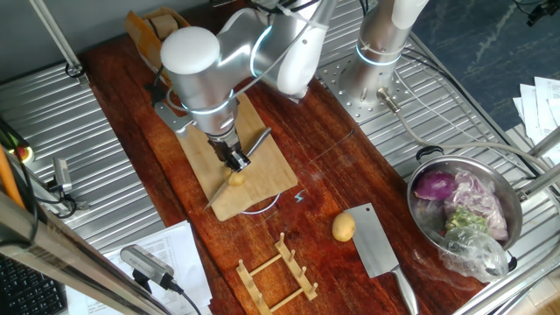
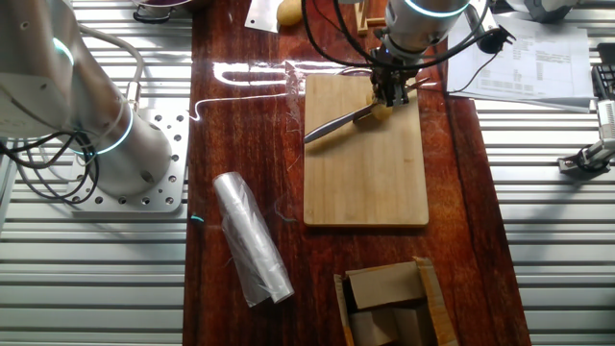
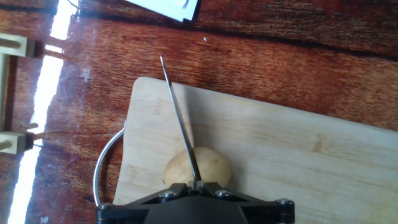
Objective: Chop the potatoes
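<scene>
The pale rectangular bamboo cutting board (image 1: 249,162) lay on the dark red-brown wooden counter (image 1: 332,175) and serves here as the landmark. Over the board's end nearest the small wooden slotted rack (image 1: 276,271), the arm's black two-finger gripper (image 1: 234,160) had its fingers clamped on the blade of a slim steel-bladed knife (image 2: 336,122). In the hand view the thin blade (image 3: 180,118) ran away from the gripper and its edge rested on top of a small yellow-tan rounded potato (image 3: 196,168), which sat on the board close to that end. Whether the blade had entered the flesh could not be told.

Off the board, past the rack end and to one side, a second whole yellow-tan potato (image 1: 344,227) lay on the counter, touching or just beside the broad steel blade of a rectangular cleaver (image 1: 378,249). Further out from the board on that side stood a round stainless-steel bowl (image 1: 420,188) holding a purple-red onion (image 1: 435,185) and vegetable scraps.
</scene>
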